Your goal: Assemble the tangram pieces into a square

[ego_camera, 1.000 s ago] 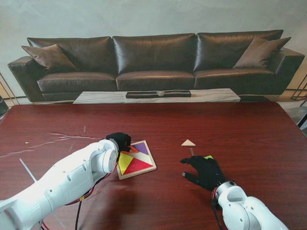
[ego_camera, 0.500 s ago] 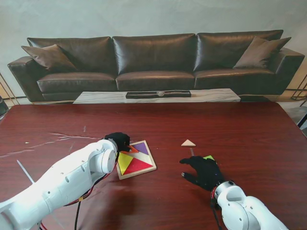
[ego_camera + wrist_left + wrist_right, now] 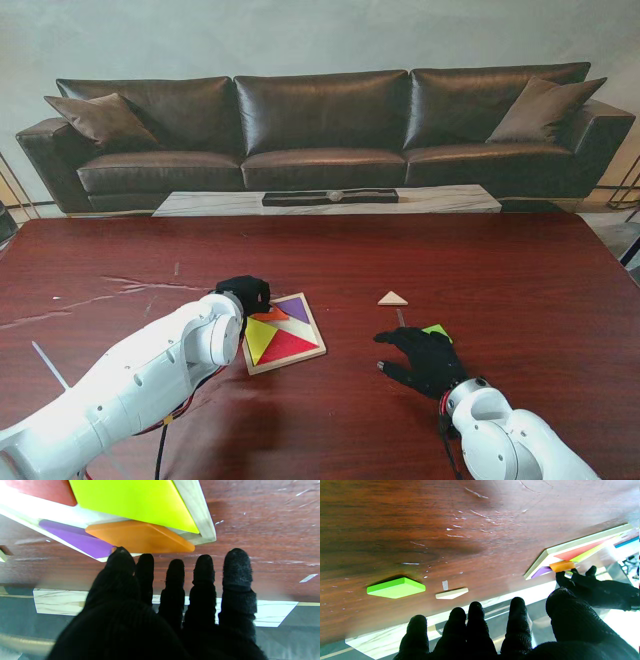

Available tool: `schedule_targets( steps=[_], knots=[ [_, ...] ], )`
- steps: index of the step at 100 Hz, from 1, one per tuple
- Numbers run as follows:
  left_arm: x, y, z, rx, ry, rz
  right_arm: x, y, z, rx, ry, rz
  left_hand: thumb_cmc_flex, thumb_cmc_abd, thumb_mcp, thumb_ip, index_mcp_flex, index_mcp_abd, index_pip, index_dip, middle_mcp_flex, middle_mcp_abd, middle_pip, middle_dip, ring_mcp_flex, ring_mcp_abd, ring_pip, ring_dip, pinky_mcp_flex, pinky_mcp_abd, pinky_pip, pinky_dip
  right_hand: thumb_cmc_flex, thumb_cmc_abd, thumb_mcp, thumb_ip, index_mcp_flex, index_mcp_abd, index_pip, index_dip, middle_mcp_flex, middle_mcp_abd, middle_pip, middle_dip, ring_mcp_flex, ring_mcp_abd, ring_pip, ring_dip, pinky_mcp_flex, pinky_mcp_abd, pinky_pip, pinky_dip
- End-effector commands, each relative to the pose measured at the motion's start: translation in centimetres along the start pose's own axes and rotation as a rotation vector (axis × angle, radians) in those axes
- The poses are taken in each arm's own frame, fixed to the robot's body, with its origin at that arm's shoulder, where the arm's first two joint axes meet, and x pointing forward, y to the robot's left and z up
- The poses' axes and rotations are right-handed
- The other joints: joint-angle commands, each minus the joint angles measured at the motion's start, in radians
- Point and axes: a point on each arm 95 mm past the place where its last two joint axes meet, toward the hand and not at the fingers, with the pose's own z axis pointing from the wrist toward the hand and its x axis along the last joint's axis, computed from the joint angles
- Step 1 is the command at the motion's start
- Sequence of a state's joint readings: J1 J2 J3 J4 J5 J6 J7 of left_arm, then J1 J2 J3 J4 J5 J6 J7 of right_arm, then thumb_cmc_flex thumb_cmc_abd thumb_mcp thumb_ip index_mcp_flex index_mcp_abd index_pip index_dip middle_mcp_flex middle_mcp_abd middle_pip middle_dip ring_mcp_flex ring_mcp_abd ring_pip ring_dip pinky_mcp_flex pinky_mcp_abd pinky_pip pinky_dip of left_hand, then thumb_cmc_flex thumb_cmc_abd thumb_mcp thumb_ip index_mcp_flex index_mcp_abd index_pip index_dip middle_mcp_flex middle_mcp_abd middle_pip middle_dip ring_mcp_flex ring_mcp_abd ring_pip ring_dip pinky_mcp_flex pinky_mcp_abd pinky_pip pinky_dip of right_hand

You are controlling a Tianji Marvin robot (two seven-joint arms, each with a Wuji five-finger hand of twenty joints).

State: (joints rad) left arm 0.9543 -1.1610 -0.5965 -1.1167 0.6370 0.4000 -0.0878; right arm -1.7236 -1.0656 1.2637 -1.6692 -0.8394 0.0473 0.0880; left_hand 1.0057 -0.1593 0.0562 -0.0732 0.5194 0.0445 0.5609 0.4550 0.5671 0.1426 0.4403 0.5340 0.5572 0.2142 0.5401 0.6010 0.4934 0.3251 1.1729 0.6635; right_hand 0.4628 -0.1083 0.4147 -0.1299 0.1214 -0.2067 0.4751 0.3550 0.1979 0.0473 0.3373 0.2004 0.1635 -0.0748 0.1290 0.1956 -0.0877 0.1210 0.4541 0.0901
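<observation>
Stand view: left hand (image 3: 246, 293) rests half closed at the tangram tray (image 3: 312, 350), perhaps touching its orange piece (image 3: 140, 537); right hand (image 3: 425, 360) hovers open, empty, beside the green piece (image 3: 436, 329).

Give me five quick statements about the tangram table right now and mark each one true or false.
1. The square wooden tray holds yellow, red, purple and orange pieces. True.
2. The bright green flat piece sits inside that tray. False: it lies on the bare table by the right hand.
3. The small pale wooden triangle lies loose on the dark red table, outside the tray. True.
4. The right hand grips the pale triangle. False: its fingers are spread, holding nothing.
5. The left hand is at the tray's far corner, by the orange piece. True.
</observation>
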Motion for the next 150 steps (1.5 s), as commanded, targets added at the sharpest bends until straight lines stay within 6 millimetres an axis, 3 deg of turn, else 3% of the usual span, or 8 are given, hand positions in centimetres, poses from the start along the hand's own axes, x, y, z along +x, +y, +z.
schedule_targets(
  steps=[1, 52, 80, 100, 118, 129, 150],
  knots=[
    [0.3, -0.1, -0.3, 0.007, 0.006, -0.002, 0.1, -0.2, -0.1, 0.006, 0.002, -0.002, 0.037, 0.037, -0.025, 0.05, -0.011, -0.015, -0.014, 0.007, -0.027, 0.027, -0.011, -0.011, -0.019, 0.024, -0.018, -0.008, -0.004, 0.032, -0.005, -0.001, 0.02, 0.025, -0.021, 0.018, -0.035, -0.025, -0.009, 0.016, -0.019, -0.009, -0.012, -0.005, -0.006, -0.003, -0.015, 0.008, -0.011, 0.01, -0.026, 0.013],
    [0.5, 0.6, -1.2, -0.044, -0.009, -0.006, 0.2, -0.3, 0.0, 0.001, 0.008, -0.002, 0.034, 0.05, -0.039, 0.054, 0.038, 0.011, -0.016, 0.001, -0.017, 0.038, -0.019, -0.014, 0.039, 0.011, 0.032, 0.015, 0.025, 0.017, 0.018, 0.003, 0.022, 0.027, -0.023, 0.018, -0.035, -0.027, -0.014, 0.016, -0.018, -0.011, -0.014, -0.006, -0.008, -0.005, -0.017, 0.008, -0.01, 0.009, -0.033, 0.018],
    [0.6, 0.4, -1.4, 0.011, -0.008, 0.008, 0.3, -0.4, 0.0, 0.004, 0.011, 0.004, 0.024, 0.035, -0.043, 0.056, 0.027, 0.013, -0.012, 0.009, -0.044, 0.04, -0.029, -0.017, 0.006, 0.008, 0.031, 0.019, 0.005, 0.012, 0.019, 0.003, 0.024, 0.028, -0.023, 0.019, -0.034, -0.027, -0.014, 0.018, -0.018, -0.011, -0.017, -0.008, -0.008, -0.006, -0.016, 0.009, -0.009, 0.009, -0.036, 0.02],
    [1.0, -0.1, -1.8, 0.074, 0.014, 0.034, 0.3, -0.4, 0.0, 0.003, 0.01, 0.005, -0.068, 0.028, -0.048, 0.066, -0.079, 0.067, -0.127, -0.037, -0.143, 0.049, -0.083, -0.038, -0.094, 0.007, -0.039, -0.001, -0.104, 0.019, -0.04, 0.019, 0.025, 0.029, -0.024, 0.019, -0.034, -0.028, -0.012, 0.019, -0.019, -0.012, -0.017, -0.007, -0.009, -0.006, -0.017, 0.008, -0.01, 0.007, -0.038, 0.021],
    [1.6, 0.3, -1.7, 0.066, 0.037, 0.089, 0.2, -0.4, 0.0, 0.001, 0.01, 0.007, -0.141, 0.009, -0.05, 0.067, -0.193, 0.132, -0.312, -0.077, -0.339, 0.084, -0.188, -0.072, -0.267, 0.019, -0.157, -0.044, -0.269, 0.017, -0.187, 0.037, 0.025, 0.029, -0.025, 0.019, -0.035, -0.027, -0.012, 0.019, -0.018, -0.012, -0.018, -0.008, -0.009, -0.005, -0.017, 0.009, -0.01, 0.007, -0.04, 0.022],
    [1.8, 0.5, -1.5, 0.059, 0.042, 0.114, 0.2, -0.4, -0.1, -0.001, 0.007, 0.006, -0.148, -0.004, -0.048, 0.068, -0.211, 0.15, -0.355, -0.078, -0.393, 0.094, -0.222, -0.077, -0.316, 0.025, -0.186, -0.053, -0.319, 0.022, -0.233, 0.036, 0.026, 0.029, -0.025, 0.019, -0.034, -0.028, -0.012, 0.019, -0.018, -0.012, -0.018, -0.008, -0.008, -0.005, -0.016, 0.009, -0.01, 0.008, -0.042, 0.023],
    [2.0, 1.0, -1.0, 0.045, 0.045, 0.126, 0.0, -0.5, -0.2, -0.002, 0.006, 0.01, -0.155, -0.003, -0.045, 0.069, -0.212, 0.156, -0.385, -0.078, -0.391, 0.093, -0.233, -0.074, -0.315, 0.028, -0.193, -0.054, -0.328, 0.019, -0.248, 0.04, 0.025, 0.028, -0.026, 0.019, -0.035, -0.028, -0.013, 0.019, -0.019, -0.012, -0.019, -0.008, -0.009, -0.005, -0.017, 0.008, -0.009, 0.008, -0.044, 0.025]
  ],
)
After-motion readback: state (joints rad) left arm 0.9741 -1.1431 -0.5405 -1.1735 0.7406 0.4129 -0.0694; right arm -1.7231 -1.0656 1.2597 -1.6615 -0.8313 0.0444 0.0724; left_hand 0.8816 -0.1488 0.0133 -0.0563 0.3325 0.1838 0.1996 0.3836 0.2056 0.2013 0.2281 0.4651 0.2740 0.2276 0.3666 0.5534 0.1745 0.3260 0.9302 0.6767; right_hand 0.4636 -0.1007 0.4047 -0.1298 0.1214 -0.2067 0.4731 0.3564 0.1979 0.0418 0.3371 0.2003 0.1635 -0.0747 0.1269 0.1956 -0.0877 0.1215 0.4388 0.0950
